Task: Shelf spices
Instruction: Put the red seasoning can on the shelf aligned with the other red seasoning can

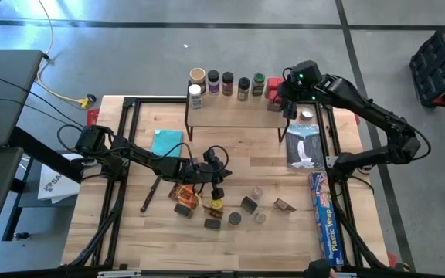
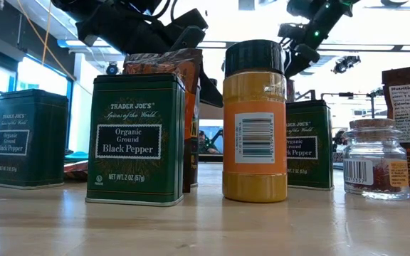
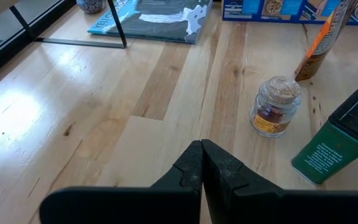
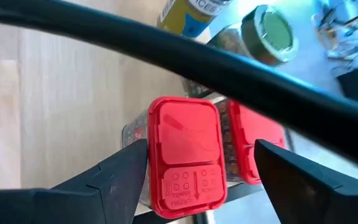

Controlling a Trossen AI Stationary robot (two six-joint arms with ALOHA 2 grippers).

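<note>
The shelf point(image 1: 230, 116) stands at the table's far side with a row of spice jars point(image 1: 227, 82) on its top. At its right end are two red-lidded boxes point(image 4: 188, 155). My right gripper point(image 4: 201, 146) hangs open above them, its fingers on either side of the nearer red lid. More spices stand on the table near the middle point(image 1: 215, 205): green pepper tins point(image 2: 135, 139), a yellow jar point(image 2: 255, 121), and a cork-topped glass jar point(image 3: 277, 106). My left gripper point(image 3: 202, 152) is shut over bare wood just short of them, holding nothing. My right gripper comes at the red-lidded box from above at a slant, and one finger point(image 4: 126, 171) stands right beside the lid's edge point(image 4: 154, 155). I cannot tell whether it touches. The box stands upright on the shelf top.
A long blue plastic-wrap box point(image 1: 324, 212) lies along the table's right side, with a printed packet point(image 1: 306, 145) beyond it. A teal cloth point(image 1: 166, 143) lies left of the shelf, and a dark stick-like thing point(image 1: 151, 193) lies to the near left. Bare wood shows under the shelf.
</note>
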